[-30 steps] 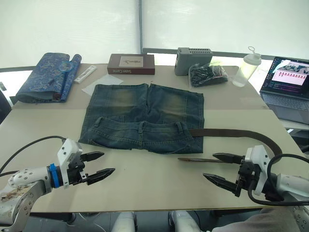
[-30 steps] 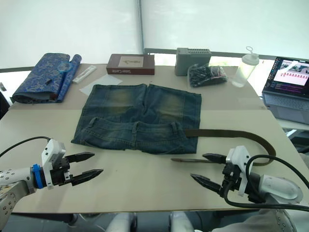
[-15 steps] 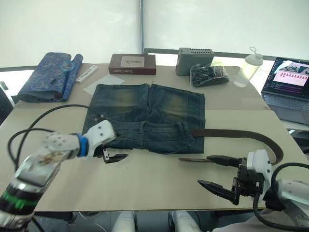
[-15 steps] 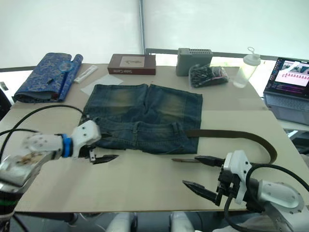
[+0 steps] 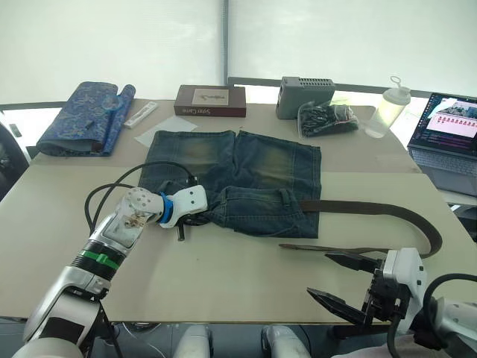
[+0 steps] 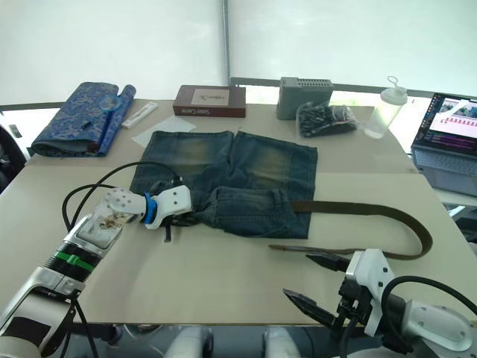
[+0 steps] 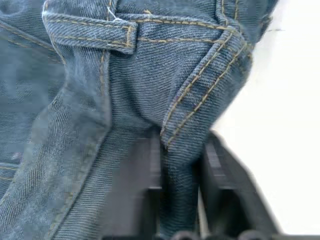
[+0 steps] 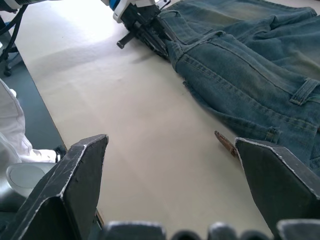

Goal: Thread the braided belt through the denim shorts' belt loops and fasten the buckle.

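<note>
Two end effectors show: your left end effector (image 5: 181, 222) is clamped on the waistband corner of the shorts (image 5: 246, 175), which lie mid-tabletop (image 5: 223, 276). Your right end effector (image 5: 344, 282) hangs wide open, empty, near the belt (image 5: 373, 207) tip.

Beige table (image 5: 223, 276): broad, matte, with rounded corners. Backed along the far edge by white roller blinds (image 5: 112, 45), evenly lit by daylight and divided by a grey window post (image 5: 225, 41). Dark floor (image 8: 30, 115) is seen below the near edge.
</note>
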Motion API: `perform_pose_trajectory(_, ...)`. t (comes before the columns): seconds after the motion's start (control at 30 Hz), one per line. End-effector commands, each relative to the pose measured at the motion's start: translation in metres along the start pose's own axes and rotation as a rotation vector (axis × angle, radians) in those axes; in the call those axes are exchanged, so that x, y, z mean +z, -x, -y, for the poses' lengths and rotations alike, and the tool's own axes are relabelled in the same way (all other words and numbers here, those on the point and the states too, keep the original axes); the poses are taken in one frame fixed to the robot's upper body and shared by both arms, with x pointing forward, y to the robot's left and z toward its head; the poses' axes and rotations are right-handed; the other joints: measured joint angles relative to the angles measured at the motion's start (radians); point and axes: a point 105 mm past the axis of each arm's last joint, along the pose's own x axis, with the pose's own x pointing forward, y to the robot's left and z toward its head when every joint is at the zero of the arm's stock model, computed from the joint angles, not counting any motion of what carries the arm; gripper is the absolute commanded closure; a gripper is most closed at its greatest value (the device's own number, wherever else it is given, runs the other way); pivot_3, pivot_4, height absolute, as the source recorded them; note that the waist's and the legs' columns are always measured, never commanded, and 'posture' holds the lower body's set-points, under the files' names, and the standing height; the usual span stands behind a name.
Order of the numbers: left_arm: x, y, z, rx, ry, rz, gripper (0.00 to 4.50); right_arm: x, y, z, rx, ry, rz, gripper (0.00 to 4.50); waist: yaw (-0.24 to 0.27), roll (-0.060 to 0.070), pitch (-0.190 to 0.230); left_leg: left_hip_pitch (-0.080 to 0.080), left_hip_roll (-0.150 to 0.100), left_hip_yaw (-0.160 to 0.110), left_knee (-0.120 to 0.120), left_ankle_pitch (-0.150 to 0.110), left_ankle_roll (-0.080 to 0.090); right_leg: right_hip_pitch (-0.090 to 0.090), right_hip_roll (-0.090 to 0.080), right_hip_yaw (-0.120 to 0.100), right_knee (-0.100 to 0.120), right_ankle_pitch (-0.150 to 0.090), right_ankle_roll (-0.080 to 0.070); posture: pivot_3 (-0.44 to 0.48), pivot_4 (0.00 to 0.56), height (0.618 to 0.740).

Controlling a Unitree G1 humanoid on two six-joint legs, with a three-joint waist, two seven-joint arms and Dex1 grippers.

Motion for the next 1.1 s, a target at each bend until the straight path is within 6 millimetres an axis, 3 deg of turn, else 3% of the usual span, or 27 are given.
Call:
perform_pose_trajectory(0.03,0.01,-0.015,0.037,-0.183,0.018,0.042,4.5,0.009,0.003,0.0,-0.023,0.043,0.016,0.0,0.0,0.0,0.0,0.0,0.0,0.0,0.0,0.0,0.0,0.0,0.0,0.0,0.0,0.0,0.0,0.0,0.15,0.718)
perform_pose_trajectory(0.4,0.024,-0.008,0.078,-0.252,0.04,0.033,4.5,0.003,0.013,0.003,-0.007,0.06,-0.076,0.0,0.001,0.001,-0.001,-0.001,0.0,0.0,0.0,-0.001,0.001,0.0,0.0,0.0,0.0,-0.002,0.002,0.0,0.15,0.718)
perform_pose_trajectory(0.57,0.016,-0.01,0.069,-0.146,0.045,0.012,4.5,-0.005,0.016,0.008,-0.014,0.081,-0.146,0.0,0.001,0.002,-0.001,0.0,0.0,0.0,0.0,-0.001,0.001,0.0,0.0,0.0,0.0,-0.002,0.002,0.0,0.15,0.718)
perform_pose_trajectory(0.73,0.031,0.004,0.056,-0.075,0.122,0.131,2.11,-0.011,0.02,0.023,-0.05,0.172,-0.235,0.0,0.002,0.002,-0.001,0.0,0.0,0.0,0.001,-0.001,0.001,0.001,0.0,0.0,0.0,-0.002,0.002,0.0,0.15,0.718)
perform_pose_trajectory(0.87,0.05,0.037,0.062,-0.088,0.193,0.271,0.2,-0.03,0.024,0.038,-0.052,0.299,-0.415,0.0,-0.005,0.001,-0.001,-0.001,0.0,0.0,0.001,-0.001,0.001,-0.001,0.0,0.0,0.001,-0.002,0.002,0.0,0.15,0.718)
perform_pose_trajectory(1.1,0.07,0.072,0.093,-0.17,0.211,0.348,0.09,-0.05,0.018,0.073,-0.106,0.447,-0.516,0.0,-0.022,0.0,0.0,-0.001,0.001,0.0,0.0,-0.001,0.001,-0.001,0.0,0.0,0.0,-0.002,0.001,0.0,0.15,0.718)
